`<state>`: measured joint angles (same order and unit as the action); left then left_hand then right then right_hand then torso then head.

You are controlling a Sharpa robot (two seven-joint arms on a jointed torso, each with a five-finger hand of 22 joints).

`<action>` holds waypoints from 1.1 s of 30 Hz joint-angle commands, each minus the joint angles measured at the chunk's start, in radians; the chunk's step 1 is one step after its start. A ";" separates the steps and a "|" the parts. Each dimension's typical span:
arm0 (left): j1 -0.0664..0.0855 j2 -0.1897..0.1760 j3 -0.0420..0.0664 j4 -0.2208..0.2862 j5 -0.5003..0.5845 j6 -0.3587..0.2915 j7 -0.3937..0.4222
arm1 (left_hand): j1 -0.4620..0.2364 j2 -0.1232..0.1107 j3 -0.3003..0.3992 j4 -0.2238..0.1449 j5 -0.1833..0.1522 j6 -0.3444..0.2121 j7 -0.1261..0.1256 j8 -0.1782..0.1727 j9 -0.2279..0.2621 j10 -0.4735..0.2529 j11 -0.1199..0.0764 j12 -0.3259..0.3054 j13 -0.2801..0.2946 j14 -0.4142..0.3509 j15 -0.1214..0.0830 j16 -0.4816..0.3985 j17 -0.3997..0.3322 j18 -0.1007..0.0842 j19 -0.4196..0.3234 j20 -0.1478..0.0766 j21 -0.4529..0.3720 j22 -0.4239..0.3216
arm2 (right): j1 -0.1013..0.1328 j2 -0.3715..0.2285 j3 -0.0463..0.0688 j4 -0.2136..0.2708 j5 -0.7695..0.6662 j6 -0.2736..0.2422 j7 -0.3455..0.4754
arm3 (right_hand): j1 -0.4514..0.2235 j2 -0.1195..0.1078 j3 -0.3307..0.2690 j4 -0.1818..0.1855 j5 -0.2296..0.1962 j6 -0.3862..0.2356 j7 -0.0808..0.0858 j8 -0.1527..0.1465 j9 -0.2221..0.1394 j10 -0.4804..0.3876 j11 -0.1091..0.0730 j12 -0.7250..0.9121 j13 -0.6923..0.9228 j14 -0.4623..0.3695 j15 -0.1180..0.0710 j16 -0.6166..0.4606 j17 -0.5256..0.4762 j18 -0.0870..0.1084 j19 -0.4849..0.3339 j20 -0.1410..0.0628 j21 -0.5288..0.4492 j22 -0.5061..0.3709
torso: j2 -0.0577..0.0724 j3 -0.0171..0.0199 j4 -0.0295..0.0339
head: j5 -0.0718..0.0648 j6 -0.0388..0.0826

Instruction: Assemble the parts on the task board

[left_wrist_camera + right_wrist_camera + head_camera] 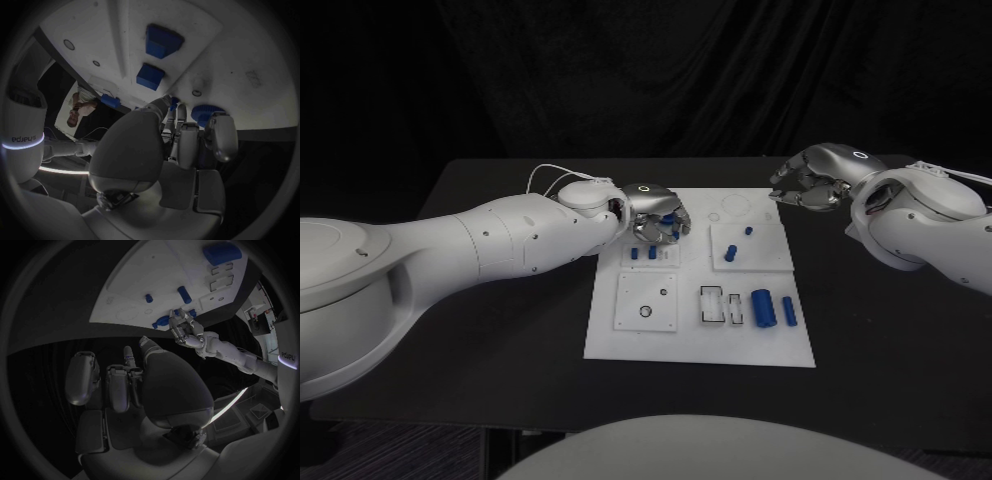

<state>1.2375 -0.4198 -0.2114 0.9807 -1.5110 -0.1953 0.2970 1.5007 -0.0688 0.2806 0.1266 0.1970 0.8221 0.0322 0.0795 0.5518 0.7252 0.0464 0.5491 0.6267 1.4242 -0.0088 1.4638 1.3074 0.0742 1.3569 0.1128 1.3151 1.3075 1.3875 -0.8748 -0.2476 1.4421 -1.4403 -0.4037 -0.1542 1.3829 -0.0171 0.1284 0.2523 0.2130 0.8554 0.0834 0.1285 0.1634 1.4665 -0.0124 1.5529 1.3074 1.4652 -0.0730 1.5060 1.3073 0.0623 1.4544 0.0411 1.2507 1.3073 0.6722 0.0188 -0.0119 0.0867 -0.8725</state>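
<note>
Task board [701, 345] | left hand [653, 221] pinches blue part [671, 219] above far-left slots, apparently for insertion | right hand [808, 180] curled together, holding nothing

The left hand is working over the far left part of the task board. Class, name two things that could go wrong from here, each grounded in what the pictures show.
1. The left hand holds a small blue part at its fingertips; a light grip could let it slip onto the task board.
2. Two small blue pegs stand just under that hand; lowering it could knock them.
</note>
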 commanded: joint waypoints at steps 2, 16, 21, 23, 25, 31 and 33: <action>-0.005 0.004 0.001 -0.003 0.000 -0.029 0.013 | -0.001 0.006 -0.001 -0.003 0.004 0.005 -0.002 -0.006 -0.001 -0.001 0.002 0.004 0.003 -0.001 -0.008 0.003 0.057 -0.011 0.007 -0.002 0.003 0.179 | -0.002 0.000 0.001 -0.002 -0.003 0.003 -0.007 | 0.003 0.002 0.003 0.001 0.005 0.019 0.002 -0.001 -0.001 0.077 0.006 -0.004 0.240 0.085 0.006 -0.005 0.206 0.006 -0.005 0.002 -0.006 0.172 | 0.001 0.0004 -0.0032 | 0.004 0.000; -0.011 -0.004 0.001 0.006 0.000 -0.047 0.028 | -0.007 0.016 0.001 -0.004 -0.005 0.037 0.005 0.006 -0.002 0.009 -0.004 0.020 0.017 0.004 -0.010 0.006 0.060 -0.014 0.020 -0.002 0.019 0.184 | -0.003 0.002 0.001 -0.004 -0.003 0.004 -0.006 | 0.003 0.002 0.003 0.001 0.006 0.022 0.002 0.000 -0.001 0.077 0.006 -0.004 0.240 0.085 0.006 -0.005 0.206 0.006 -0.005 0.002 -0.006 0.172 | 0.001 0.0011 -0.0002 | 0.001 0.000; -0.011 -0.014 0.001 0.010 0.000 -0.085 0.057 | -0.004 0.027 0.003 -0.011 -0.008 0.092 0.020 0.037 0.008 0.064 -0.030 0.034 0.018 0.018 -0.029 0.013 0.072 -0.022 0.048 -0.004 0.053 0.195 | -0.003 0.001 0.001 -0.004 -0.003 0.004 -0.007 | 0.003 0.002 0.003 0.001 0.006 0.022 0.002 0.000 -0.001 0.077 0.006 -0.004 0.240 0.085 0.006 -0.005 0.206 0.006 -0.005 0.002 -0.006 0.172 | 0.000 0.0005 0.0005 | -0.001 0.000; -0.012 -0.019 0.001 0.013 0.000 -0.101 0.066 | 0.000 0.028 0.005 -0.015 -0.007 0.101 0.022 0.042 0.009 0.087 -0.033 0.035 0.014 0.020 -0.033 0.014 0.072 -0.024 0.052 -0.006 0.058 0.197 | -0.003 0.001 0.001 -0.004 -0.003 0.004 -0.007 | 0.003 0.002 0.003 0.001 0.006 0.022 0.002 0.000 -0.001 0.077 0.006 -0.004 0.240 0.085 0.006 -0.005 0.206 0.006 -0.005 0.002 -0.006 0.172 | -0.001 0.0005 0.0006 | -0.001 0.000; -0.012 -0.026 0.001 0.019 0.000 -0.121 0.073 | 0.001 0.028 0.005 -0.017 -0.007 0.108 0.024 0.046 0.010 0.101 -0.035 0.034 0.011 0.022 -0.034 0.014 0.072 -0.024 0.055 -0.007 0.062 0.198 | -0.003 0.000 0.001 -0.003 -0.003 0.005 -0.006 | 0.004 0.002 0.004 0.001 0.006 0.022 0.002 0.000 -0.001 0.076 0.007 -0.005 0.240 0.084 0.006 -0.006 0.205 0.006 -0.005 0.002 -0.007 0.172 | -0.001 0.0005 -0.0001 | 0.000 0.000; -0.012 -0.059 0.001 0.054 0.000 -0.191 0.081 | 0.011 0.028 0.011 -0.028 -0.001 0.137 0.035 0.063 0.016 0.159 -0.034 0.016 -0.010 0.029 -0.035 0.014 0.072 -0.029 0.071 -0.013 0.081 0.203 | -0.003 -0.005 0.001 -0.002 -0.003 0.004 -0.006 | 0.005 0.002 0.004 0.000 0.006 0.022 0.002 0.000 -0.001 0.075 0.007 -0.006 0.238 0.083 0.006 -0.010 0.202 0.007 -0.006 0.002 -0.010 0.171 | -0.001 0.0009 -0.0006 | -0.003 0.000; -0.012 -0.069 0.001 0.066 0.000 -0.204 0.082 | 0.011 0.027 0.011 -0.029 -0.001 0.145 0.036 0.067 0.017 0.170 -0.033 0.009 -0.016 0.030 -0.035 0.013 0.071 -0.029 0.074 -0.015 0.084 0.204 | -0.003 -0.006 0.001 -0.001 -0.003 0.004 -0.006 | 0.005 0.002 0.004 0.000 0.006 0.022 0.002 0.000 -0.001 0.075 0.007 -0.006 0.238 0.083 0.006 -0.010 0.202 0.007 -0.006 0.002 -0.010 0.171 | -0.001 0.0008 -0.0003 | -0.005 0.000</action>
<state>1.2273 -0.4836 -0.2114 1.0346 -1.5118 -0.3220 0.3486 1.5039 -0.0450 0.2930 0.1030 0.1894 0.9605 0.0692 0.1394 0.5662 0.8897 0.0140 0.5632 0.6133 1.4509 -0.0430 1.4714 1.3073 0.0605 1.4230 0.1003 1.3924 1.3074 1.3874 -0.8782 -0.2476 1.4391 -1.4403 -0.4020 -0.1540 1.3829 -0.0171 0.1284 0.2523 0.2129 0.8679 0.0851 0.1285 0.1636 1.4665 -0.0124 1.5529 1.3073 1.4652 -0.0730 1.4986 1.3073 0.0623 1.4544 0.0411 1.2468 1.3078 0.6714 0.0196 -0.0119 0.0844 -0.8725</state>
